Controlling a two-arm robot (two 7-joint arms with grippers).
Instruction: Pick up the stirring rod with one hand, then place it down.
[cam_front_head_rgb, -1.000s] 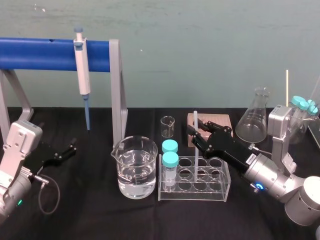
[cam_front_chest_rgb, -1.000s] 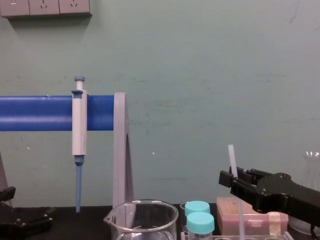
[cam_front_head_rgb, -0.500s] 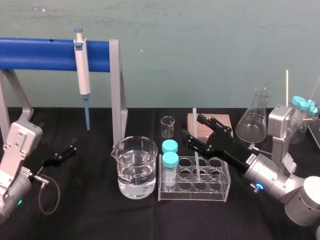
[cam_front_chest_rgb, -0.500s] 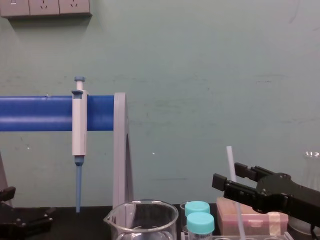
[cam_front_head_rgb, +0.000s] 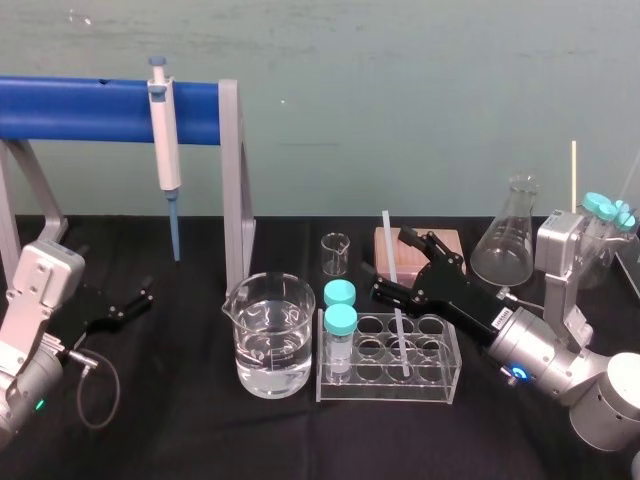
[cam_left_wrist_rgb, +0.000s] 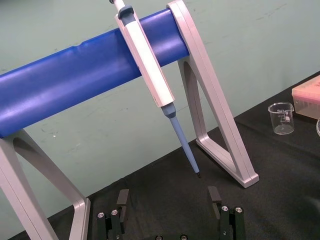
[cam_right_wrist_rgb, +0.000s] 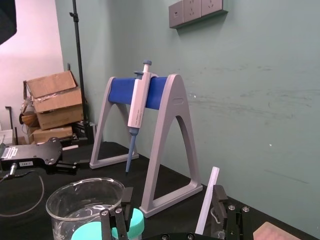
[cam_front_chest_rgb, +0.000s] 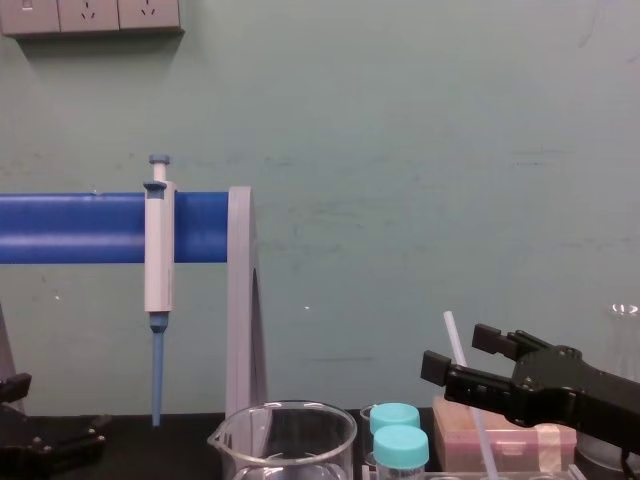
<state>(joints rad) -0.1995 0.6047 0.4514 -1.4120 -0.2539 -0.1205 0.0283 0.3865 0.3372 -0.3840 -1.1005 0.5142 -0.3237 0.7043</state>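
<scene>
Black right pincer (cam_front_head_rgb: 392, 263), silver-grey arm (cam_front_head_rgb: 545, 362), blue light (cam_front_head_rgb: 515, 374)

Holding the right gripper (cam_right_wrist_rgb: 173, 194) open, rod (cam_right_wrist_rgb: 207, 202) leaning just beside one finger (cam_right_wrist_rgb: 220, 196). Facing a beaker (cam_right_wrist_rgb: 85, 197) and a teal cap (cam_right_wrist_rgb: 129, 227) close by. Looking farther out at a pipette (cam_right_wrist_rgb: 137, 102) hanging on a blue-barred stand (cam_right_wrist_rgb: 167, 125), with the left gripper (cam_right_wrist_rgb: 70, 164) lying far off to the left.

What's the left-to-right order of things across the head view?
left gripper, parked → pipette → large beaker → capped vials → stirring rod, leaning in the rack between the open fingers of the right gripper → conical flask
</scene>
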